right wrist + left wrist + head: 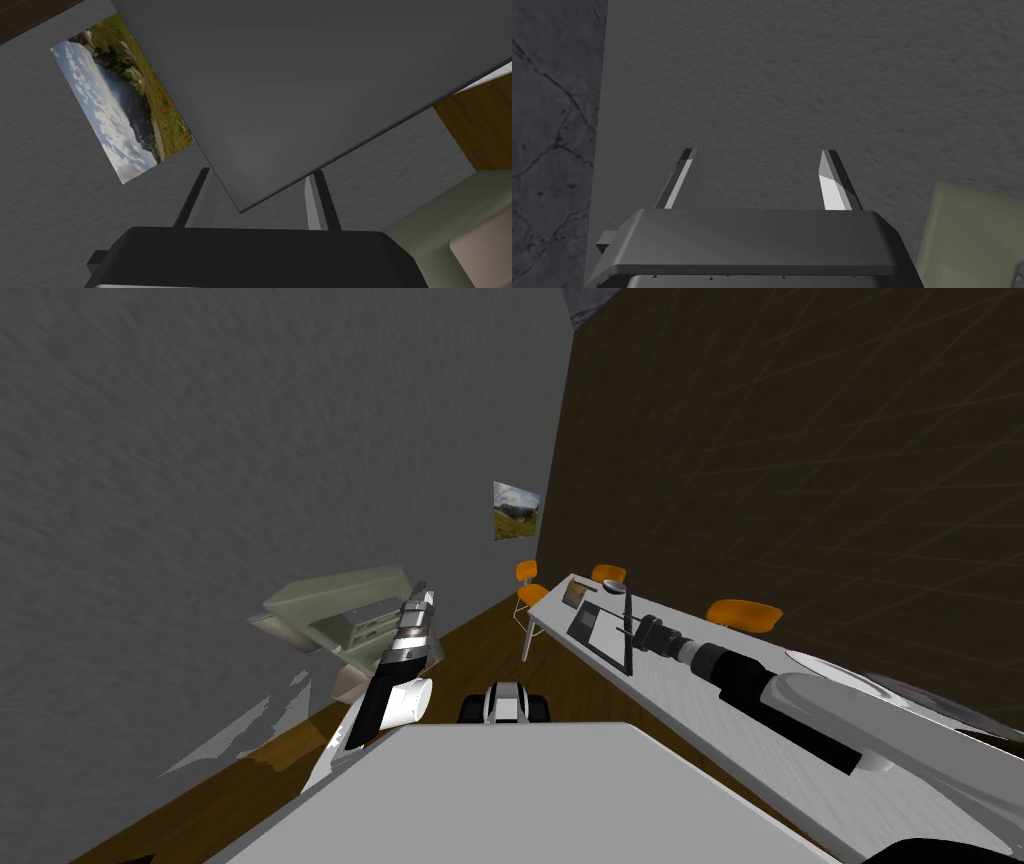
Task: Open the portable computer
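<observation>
The laptop (600,628) sits right of centre in the head view, toward the far end of a long white desk (700,728). Its base is a dark-rimmed slab with a paler grey middle, lying flat. Its lid (629,633) is raised steeply and seen edge-on, a thin dark line along the base's right side. In the right wrist view the lid is a broad, plain dark grey plane whose corner dips between the jaws.

The right arm (760,688) lies low over the desk from the lower right, its jaws at the lid. They are released, standing apart either side of that corner, and their tips show at the lid's edges.

The base lies near the desk's long left edge, with a strip of wooden floor (480,648) beyond it. White desk top stretches from the laptop toward the lower right, under the arm. Just past the laptop stand a small brown object (575,593) and a small round grey one (614,586). Orange chairs (745,614) ring the desk's far end and right side, before a dark brown wall (800,438). A landscape picture (516,510) hangs on the grey wall (250,438).

The left arm (395,673) rises left of centre, before pale green furniture (330,603), its jaws spread wide.
</observation>
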